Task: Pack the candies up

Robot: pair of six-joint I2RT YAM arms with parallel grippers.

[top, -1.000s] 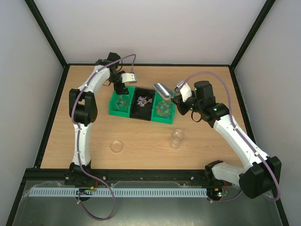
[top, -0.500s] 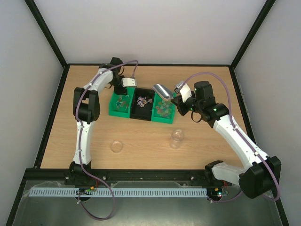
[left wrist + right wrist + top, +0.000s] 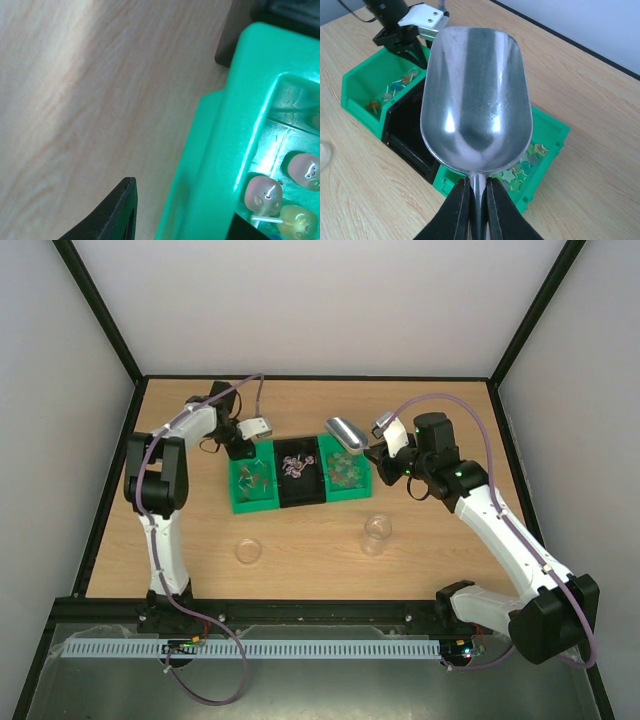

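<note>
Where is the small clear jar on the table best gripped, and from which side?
Grip the clear jar across its upper wall, just below the rim, coming straight down from above. It seems to stand upright, mouth up, apart from the bins, so both sides look free.

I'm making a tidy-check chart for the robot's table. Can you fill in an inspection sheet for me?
Surface: wooden table, no spills seen.
Job's things: candies sorted in three bins, green, black, green; empty metal scoop; clear jar and round lid, lying apart.
Clutter: nothing seen.
Grippers: left gripper straddles the left bin's wall, grip unclear; right gripper shut on the scoop's handle.
Cables: a purple cable loops along each arm.
Surroundings: plain white walls.
</note>
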